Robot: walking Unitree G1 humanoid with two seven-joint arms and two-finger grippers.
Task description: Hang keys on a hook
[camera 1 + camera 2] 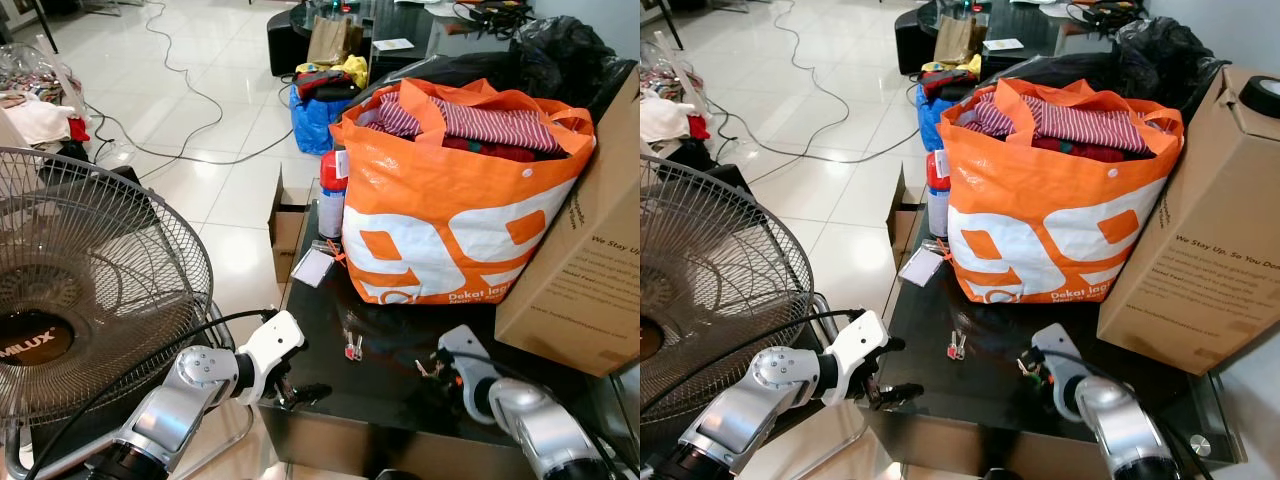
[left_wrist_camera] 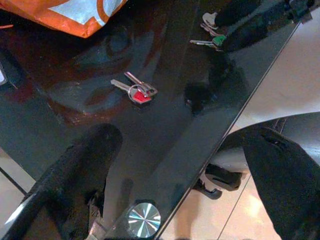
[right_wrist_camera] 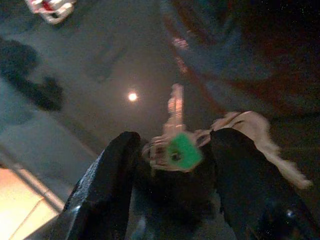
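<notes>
Right hand is raised above the dark glass surface, fingers closed on the green-tagged keys; view is blurred. Pickup step is judged in hand: the bunch is gripped and lifted, to be carried toward a hook. Left hand is held open at the surface's near edge, nothing gripped. Red-tagged keys lie apart, between both hands.

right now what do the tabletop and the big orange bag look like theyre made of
The tabletop looks like glossy black glass: it mirrors the orange bag and the keys. The bag looks like woven plastic with a slight sheen, creased and printed in white, though the weave is hard to confirm.
</notes>
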